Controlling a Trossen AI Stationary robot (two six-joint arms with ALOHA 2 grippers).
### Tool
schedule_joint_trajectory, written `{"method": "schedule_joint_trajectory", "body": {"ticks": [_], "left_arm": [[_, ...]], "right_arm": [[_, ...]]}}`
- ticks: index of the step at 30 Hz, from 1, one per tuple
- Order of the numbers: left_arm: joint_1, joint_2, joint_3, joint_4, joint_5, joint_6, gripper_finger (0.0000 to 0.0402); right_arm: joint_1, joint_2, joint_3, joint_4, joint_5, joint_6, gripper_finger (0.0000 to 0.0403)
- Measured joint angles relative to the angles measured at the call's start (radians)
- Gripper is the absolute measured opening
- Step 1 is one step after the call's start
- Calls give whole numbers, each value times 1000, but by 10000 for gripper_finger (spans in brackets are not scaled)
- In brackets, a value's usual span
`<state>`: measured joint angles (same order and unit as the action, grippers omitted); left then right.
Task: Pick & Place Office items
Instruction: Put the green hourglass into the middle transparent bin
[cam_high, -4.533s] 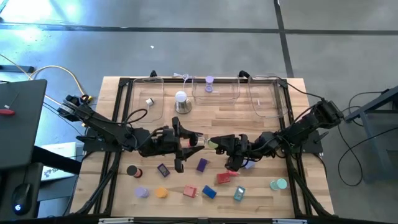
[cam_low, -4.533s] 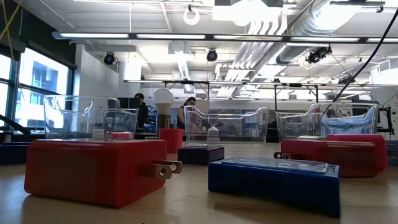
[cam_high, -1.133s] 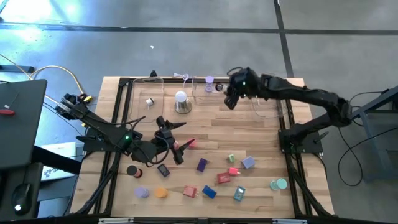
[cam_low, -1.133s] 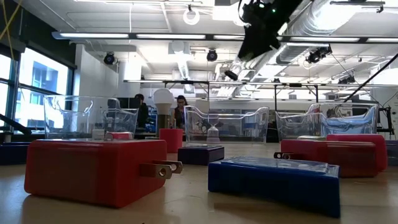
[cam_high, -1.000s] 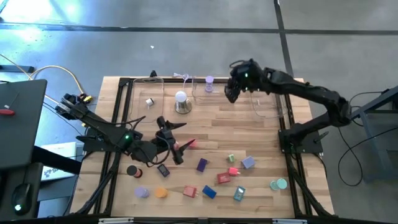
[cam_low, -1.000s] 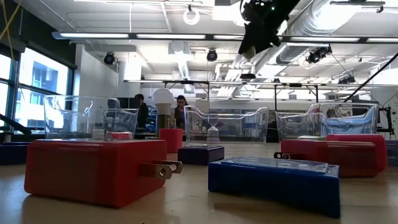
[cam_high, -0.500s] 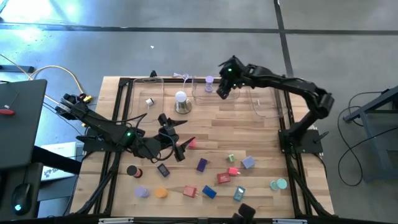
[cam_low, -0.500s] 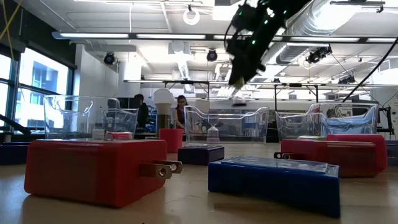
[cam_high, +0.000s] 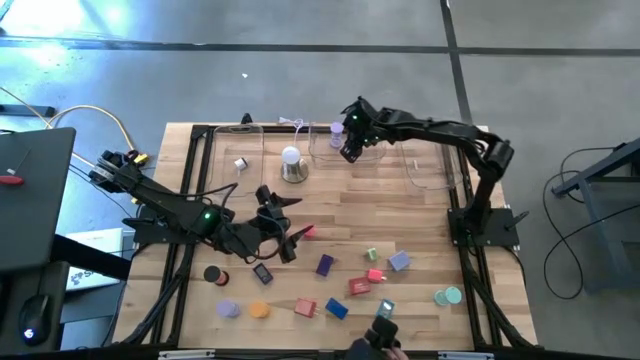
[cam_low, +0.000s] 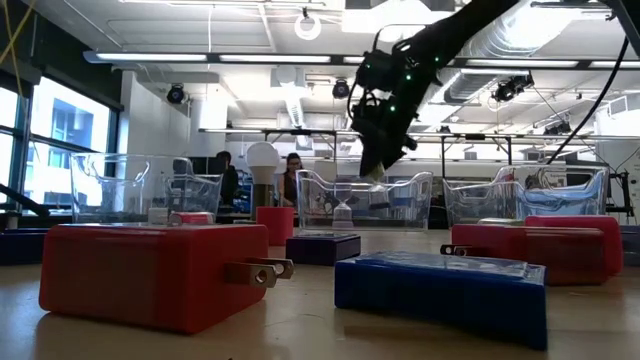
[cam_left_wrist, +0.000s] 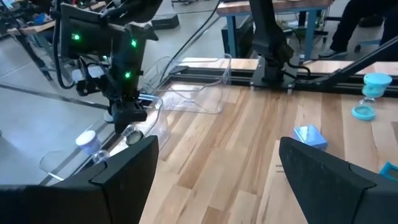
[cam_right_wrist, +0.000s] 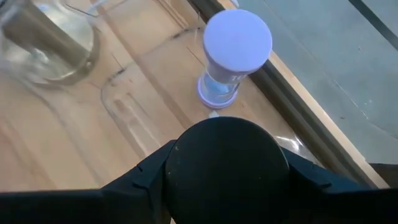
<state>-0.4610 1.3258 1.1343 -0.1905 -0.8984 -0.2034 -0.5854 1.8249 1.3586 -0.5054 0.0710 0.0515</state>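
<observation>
My right gripper (cam_high: 348, 150) hangs above the middle clear tray (cam_high: 372, 160) at the far edge, shut on a black-capped sand timer (cam_right_wrist: 224, 155). A lilac sand timer stands upright on the tray floor just beyond it. In the low view my right gripper (cam_low: 375, 165) is a little above the tray's rim (cam_low: 365, 182). My left gripper (cam_high: 285, 232) is open and well up over the table's middle, beside a pink block (cam_high: 306, 231). The other pieces lie scattered toward the near edge: purple block (cam_high: 325, 265), red block (cam_high: 360, 286), blue block (cam_high: 336, 309), teal sand timer, orange piece (cam_high: 260, 309). My right gripper holds the black-capped sand timer between its two fingers (cam_right_wrist: 140, 180), one on each side of its round body (cam_right_wrist: 186, 149). The fingers come from above, pointing down. The sand timer is lifted clear over the tray.
A white dome on a metal base (cam_high: 291, 162) stands between the left tray (cam_high: 236, 150) and the middle one. A third tray (cam_high: 432, 165) sits at the far right. A black-capped sand timer lies near the left arm. Something dark (cam_high: 383, 335) reaches in over the near edge.
My right gripper has carried the black-capped sand timer toward the far edge, from over the table's middle to above the middle tray, and has come down. My left gripper has shifted slightly toward the left. A dark thing has appeared at the near edge.
</observation>
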Motion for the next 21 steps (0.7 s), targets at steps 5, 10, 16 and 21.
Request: {"method": "schedule_joint_trajectory", "body": {"ticks": [5, 10, 16, 21], "left_arm": [[0, 0, 0, -7, 11, -11, 326], [0, 0, 0, -11, 13, -14, 326], [0, 0, 0, -11, 13, -15, 326], [0, 0, 0, -12, 13, -15, 326]], "right_arm": [[-6, 27, 0, 10, 2, 0, 194], [-14, 32, 0, 15, 2, 0, 191], [-19, 32, 0, 19, 0, 4, 216], [-19, 46, 0, 23, -1, 0, 208]]}}
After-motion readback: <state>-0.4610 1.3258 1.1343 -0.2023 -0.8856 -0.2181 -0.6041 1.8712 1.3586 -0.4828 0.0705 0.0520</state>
